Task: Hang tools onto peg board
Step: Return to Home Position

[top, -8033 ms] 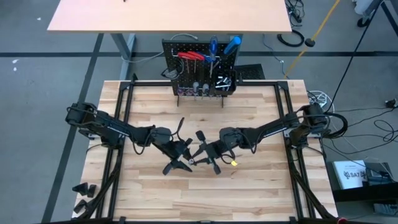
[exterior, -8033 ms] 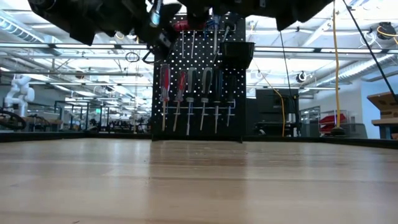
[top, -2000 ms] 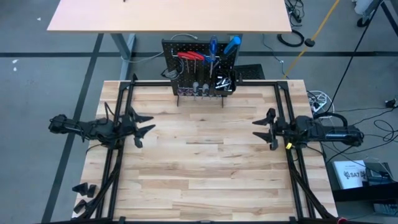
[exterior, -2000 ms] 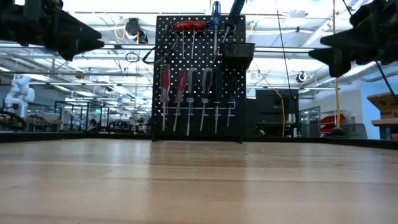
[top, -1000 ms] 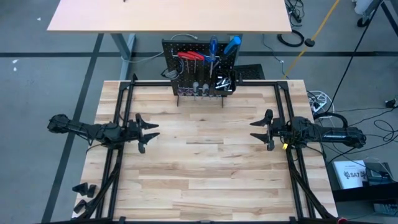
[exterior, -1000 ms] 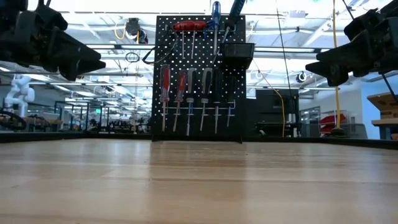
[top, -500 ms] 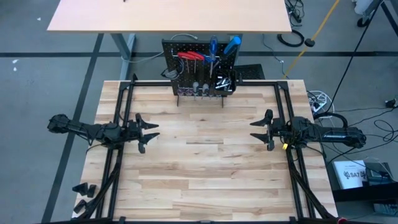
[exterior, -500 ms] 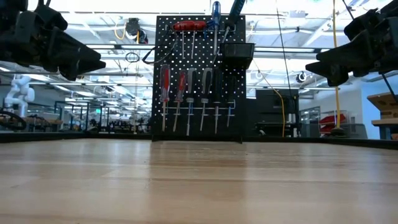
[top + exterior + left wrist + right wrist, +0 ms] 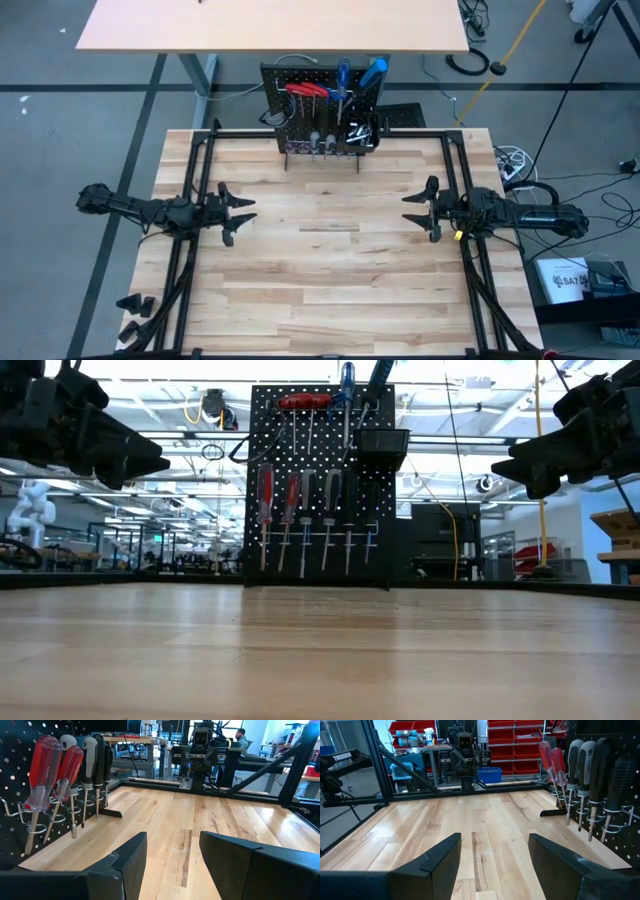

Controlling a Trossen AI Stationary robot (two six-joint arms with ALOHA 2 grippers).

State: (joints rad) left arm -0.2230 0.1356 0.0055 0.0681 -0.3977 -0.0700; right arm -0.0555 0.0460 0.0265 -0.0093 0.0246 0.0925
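I have the left gripper (image 9: pixel 232 212) hovering over the left edge of the table (image 9: pixel 320 290) and the right gripper (image 9: pixel 425 210) over the right edge, each pointing inward across the bare wood, well apart from one another. Parked out wide like this, they leave the middle of the table and the front of the board (image 9: pixel 268 430) unobstructed, which is what I want at a rest pose.

Both pincers are about half open with nothing in them. The left wrist view shows only wood between the two fingers (image 9: pixel 131 856), and the right wrist view shows the same between its fingers (image 9: pixel 445 855). With nothing left to carry, I see no reason to close them.

The board stands upright at the far middle of the table, and the tools (image 9: pixel 315 520) are on it. The screwdrivers (image 9: pixel 267 490) sit handle-up in a row of pale loops, so that the shafts drop through and the wider handles catch. Red-handled hex keys (image 9: pixel 303 402) hang from hooks near the top, and two blue handles (image 9: pixel 347 375) stick up above the top edge. The bin (image 9: pixel 382 442) at the upper right holds small silver pieces (image 9: pixel 362 130), presumably because they have nothing to hang by.

I see no loose tool on the table, so I judge the hanging done and the arms at or close to home.
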